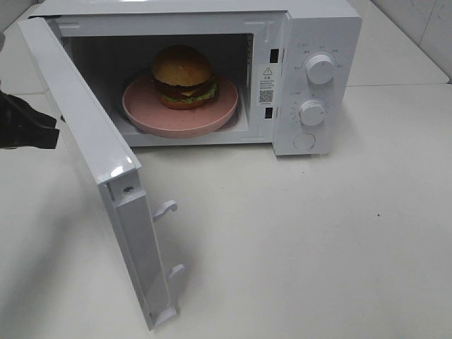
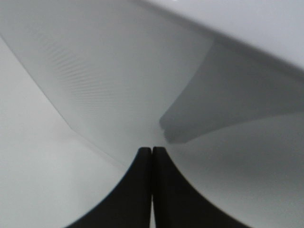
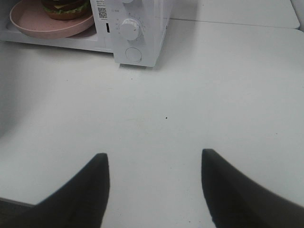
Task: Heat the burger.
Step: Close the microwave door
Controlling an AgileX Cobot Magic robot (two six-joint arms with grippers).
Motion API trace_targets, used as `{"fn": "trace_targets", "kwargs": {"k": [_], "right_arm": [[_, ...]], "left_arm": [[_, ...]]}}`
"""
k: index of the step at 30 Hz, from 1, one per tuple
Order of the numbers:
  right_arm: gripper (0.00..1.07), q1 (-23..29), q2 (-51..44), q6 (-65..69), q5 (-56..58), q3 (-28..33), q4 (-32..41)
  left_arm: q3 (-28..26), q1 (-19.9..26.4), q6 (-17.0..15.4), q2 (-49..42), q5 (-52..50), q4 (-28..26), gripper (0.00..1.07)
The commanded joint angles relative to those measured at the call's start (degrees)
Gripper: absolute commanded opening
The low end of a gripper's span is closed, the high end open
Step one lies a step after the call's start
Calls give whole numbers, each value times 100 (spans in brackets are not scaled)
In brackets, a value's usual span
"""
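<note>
The burger, golden bun over lettuce and filling, sits on a round pink plate inside the white microwave. Its door hangs wide open to the left. My left gripper is behind that door's outer face, with its fingers pressed together and holding nothing. Whether they touch the door I cannot tell. My right gripper does not show in the exterior view. It hovers open over the bare table in front of the microwave, whose burger and plate show far ahead.
Two round knobs and a round button sit on the microwave's right panel. The door's latch hooks stick out toward the right. The white table spreads in front and to the right.
</note>
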Motion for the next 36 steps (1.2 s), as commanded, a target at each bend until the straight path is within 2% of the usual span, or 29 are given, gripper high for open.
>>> {"fn": "trace_targets", "kwargs": {"k": [1, 11, 15, 24, 31, 35, 36], "right_arm": [[55, -17, -149, 34, -92, 11, -34], [55, -17, -149, 40, -92, 11, -34], [55, -17, -149, 40, -92, 11, -34], [55, -17, -149, 40, -92, 11, -34], [55, -17, -149, 40, -92, 11, -34], [55, -17, -149, 40, -92, 11, -34], [55, -17, -149, 40, -92, 11, -34]], "left_arm": [[-126, -206, -11, 212, -69, -103, 0], [-470, -682, -11, 688, -430, -120, 0], [-796, -985, -11, 940, -447, -120, 0], [-1346, -1329, -34, 1404, -470, -120, 0], [-2011, -1518, -430, 1902, -447, -120, 0], [-2309, -1576, -533, 2086, -447, -120, 0], [-2521, -1627, -670, 2200, -458, -120, 0]]}}
